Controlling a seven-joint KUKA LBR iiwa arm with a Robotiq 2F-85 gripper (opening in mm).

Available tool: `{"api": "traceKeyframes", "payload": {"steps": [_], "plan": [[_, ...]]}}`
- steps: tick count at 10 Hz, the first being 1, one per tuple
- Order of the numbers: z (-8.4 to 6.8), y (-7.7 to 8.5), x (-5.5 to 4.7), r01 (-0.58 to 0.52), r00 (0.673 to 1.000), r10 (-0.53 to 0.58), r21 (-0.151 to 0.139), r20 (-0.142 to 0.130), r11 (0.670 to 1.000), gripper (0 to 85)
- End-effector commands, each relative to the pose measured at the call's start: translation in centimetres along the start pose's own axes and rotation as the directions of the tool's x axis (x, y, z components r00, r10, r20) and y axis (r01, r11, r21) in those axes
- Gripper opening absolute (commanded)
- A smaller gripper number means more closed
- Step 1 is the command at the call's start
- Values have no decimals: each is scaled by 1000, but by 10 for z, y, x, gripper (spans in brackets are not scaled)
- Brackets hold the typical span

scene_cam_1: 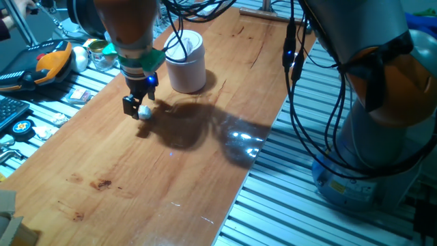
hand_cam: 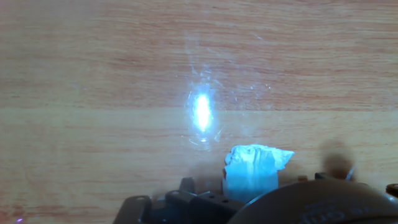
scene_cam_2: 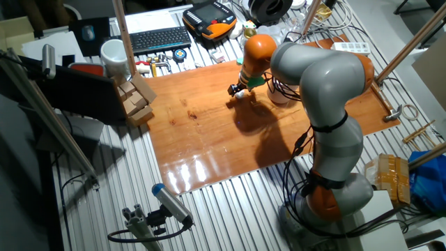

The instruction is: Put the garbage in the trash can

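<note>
Not yet half done, judging by the claw (scene_cam_1: 138,109) open at the garbage (scene_cam_1: 144,112), with the trash can (scene_cam_1: 186,61) waiting just beyond it.

The arm (scene_cam_2: 317,84) reached across the wooden table (scene_cam_2: 209,132), its end effector (scene_cam_2: 237,90) low over the far part of the board. A small white object, likely the garbage (scene_cam_2: 239,95), sat at the fingertips; the gripper was open. The trash can was in plain view beside the arm. A keyboard (scene_cam_2: 157,38), a white cup (scene_cam_2: 113,54) and wooden blocks (scene_cam_2: 136,97) lay beyond the table's edge.
</note>
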State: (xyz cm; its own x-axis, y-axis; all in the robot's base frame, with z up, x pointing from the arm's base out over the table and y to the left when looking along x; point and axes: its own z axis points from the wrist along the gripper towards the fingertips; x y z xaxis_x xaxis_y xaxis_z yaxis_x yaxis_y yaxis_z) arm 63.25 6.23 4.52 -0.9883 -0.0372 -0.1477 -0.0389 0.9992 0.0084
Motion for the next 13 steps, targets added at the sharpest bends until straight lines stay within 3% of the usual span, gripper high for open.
{"api": "traceKeyframes", "payload": {"steps": [1,6,7,13], "plan": [[1,0,1,0,1000,0,3,1,1000,850],[12,2,3,-1,1000,1,-1,11,1000,850],[13,3,3,3,1000,-3,-1,7,1000,680],[15,4,4,11,1000,-11,-9,2,1000,680]]}}
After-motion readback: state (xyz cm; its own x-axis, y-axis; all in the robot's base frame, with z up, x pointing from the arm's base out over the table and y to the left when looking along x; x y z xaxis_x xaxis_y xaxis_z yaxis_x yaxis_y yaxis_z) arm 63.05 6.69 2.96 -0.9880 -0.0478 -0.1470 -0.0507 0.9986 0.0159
